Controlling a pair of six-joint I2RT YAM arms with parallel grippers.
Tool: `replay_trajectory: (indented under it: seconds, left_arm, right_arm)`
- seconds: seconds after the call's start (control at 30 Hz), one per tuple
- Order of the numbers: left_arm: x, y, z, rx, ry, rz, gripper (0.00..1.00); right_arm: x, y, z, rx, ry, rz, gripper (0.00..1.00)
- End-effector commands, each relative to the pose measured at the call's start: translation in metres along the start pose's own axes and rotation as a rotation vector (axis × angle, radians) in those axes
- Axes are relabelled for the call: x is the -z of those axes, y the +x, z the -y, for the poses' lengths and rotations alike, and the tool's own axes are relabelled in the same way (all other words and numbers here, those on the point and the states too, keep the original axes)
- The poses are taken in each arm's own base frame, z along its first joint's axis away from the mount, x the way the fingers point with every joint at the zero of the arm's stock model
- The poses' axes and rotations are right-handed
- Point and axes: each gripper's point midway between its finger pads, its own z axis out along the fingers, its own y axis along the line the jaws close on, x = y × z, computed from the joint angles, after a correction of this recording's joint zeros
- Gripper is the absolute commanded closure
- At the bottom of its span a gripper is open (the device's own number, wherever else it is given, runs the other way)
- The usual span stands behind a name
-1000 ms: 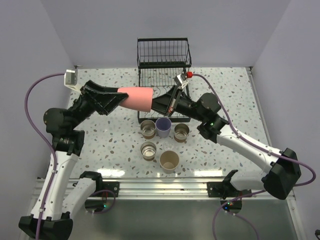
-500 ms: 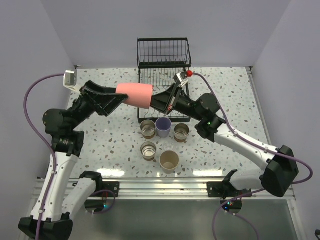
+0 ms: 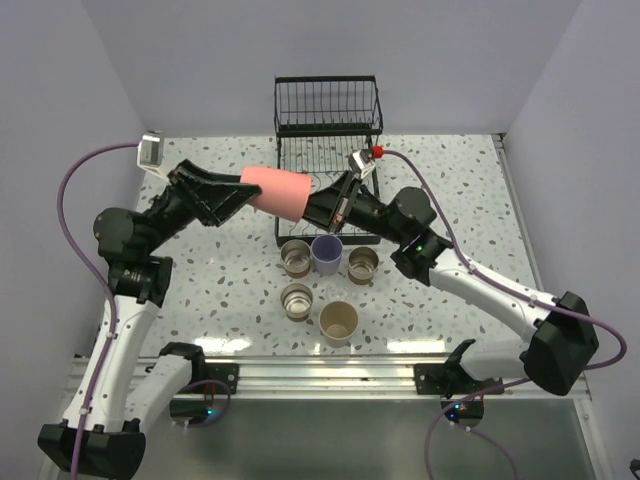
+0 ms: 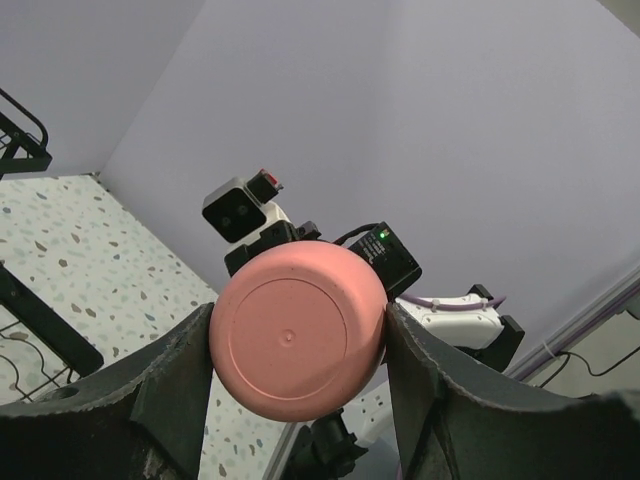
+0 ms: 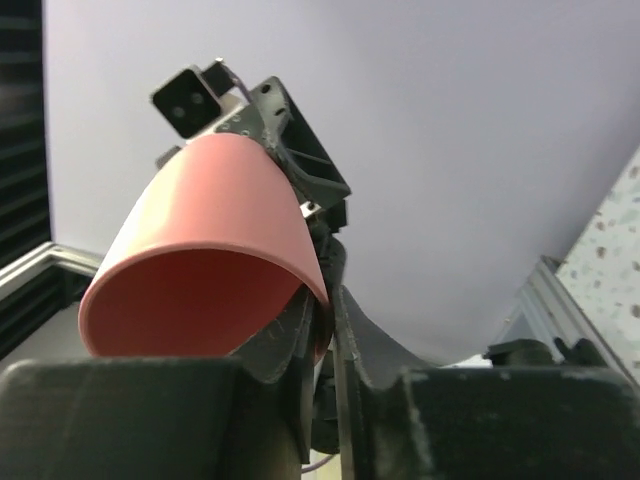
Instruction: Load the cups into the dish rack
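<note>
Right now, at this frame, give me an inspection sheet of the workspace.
Surface: speckled table.
Job's things: pink cup held sideways in the air; brown cups, lavender cup and beige cup upright on the table; dish rack, no cups seen in it.
Clutter: nothing seen.
Tools: left tool grips the pink cup's base; right tool pinches its rim.
Cables: purple cables along both arms.
Surroundings: lavender walls.
</note>
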Motion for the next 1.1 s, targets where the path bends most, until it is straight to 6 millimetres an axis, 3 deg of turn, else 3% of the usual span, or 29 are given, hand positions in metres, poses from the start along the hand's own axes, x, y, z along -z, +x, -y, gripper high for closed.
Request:
replay_trajectory:
  seconds: [0.0,0.03,0.2,0.23,0.27,0.33,0.37,0.53,0.57,0.6,0.67,0.7,0.73,0.77,0.8,0.87,0.9,1.07]
  left_arm:
    - [-0.004,-0.015,0.011,-0.077,0.010,0.036,1.00]
    - [-0.004,-0.016,0.010,-0.080,0.002,0.034,1.00]
    - [-0.009,-0.018,-0.009,-0.097,-0.071,0.019,1.00]
    - [-0.011,-0.018,-0.013,-0.103,-0.080,0.015,1.00]
    - [-0.011,-0.017,-0.022,-0.096,-0.115,0.006,1.00]
    - [-0.015,-0.017,-0.041,-0.134,-0.164,-0.018,1.00]
    - [-0.015,-0.015,-0.053,-0.128,-0.202,-0.026,1.00]
    - [-0.023,-0.005,-0.109,-0.161,-0.319,-0.102,1.00]
    - [-0.026,-0.002,-0.130,-0.153,-0.369,-0.116,1.00]
    - [-0.033,-0.002,-0.133,-0.203,-0.377,-0.133,1.00]
    - [-0.035,0.012,-0.173,-0.187,-0.504,-0.188,1.00]
    - [-0.044,0.013,-0.175,-0.237,-0.512,-0.209,1.00]
    - [-0.044,0.020,-0.187,-0.236,-0.557,-0.239,1.00]
    - [-0.046,0.027,-0.213,-0.240,-0.634,-0.257,1.00]
    - [-0.052,0.031,-0.217,-0.277,-0.646,-0.276,1.00]
    - [-0.051,0.038,-0.250,-0.300,-0.764,-0.290,1.00]
    - [-0.054,0.042,-0.256,-0.317,-0.781,-0.296,1.00]
    - [-0.058,0.035,-0.310,-0.420,-0.964,-0.210,1.00]
  right_arm:
    - [0.005,0.008,0.004,0.099,0.079,-0.042,0.84]
    - [0.007,0.008,-0.001,0.117,0.078,-0.038,0.78]
    - [0.018,0.000,0.012,0.177,0.212,-0.017,0.02]
    - [0.022,-0.008,0.019,0.194,0.280,0.017,0.02]
    - [0.038,-0.011,0.040,0.177,0.413,0.019,0.02]
    - [0.054,-0.027,0.043,0.255,0.510,0.061,0.02]
    - [0.076,-0.033,0.060,0.254,0.643,0.093,0.02]
    - [0.136,-0.054,0.073,0.356,0.882,0.165,0.02]
    - [0.147,-0.052,0.077,0.357,0.919,0.161,0.02]
    - [0.156,-0.053,0.073,0.385,0.928,0.178,0.02]
    - [0.169,-0.051,0.073,0.405,0.964,0.177,0.02]
    - [0.177,-0.053,0.069,0.432,0.975,0.194,0.02]
    - [0.182,-0.053,0.067,0.446,0.986,0.199,0.02]
    - [0.189,-0.053,0.067,0.454,1.010,0.202,0.02]
    - [0.194,-0.057,0.061,0.484,1.019,0.222,0.02]
    - [0.203,-0.057,0.058,0.505,1.045,0.226,0.02]
    - [0.205,-0.059,0.051,0.528,1.044,0.232,0.02]
    - [0.221,-0.061,0.046,0.562,1.096,0.254,0.02]
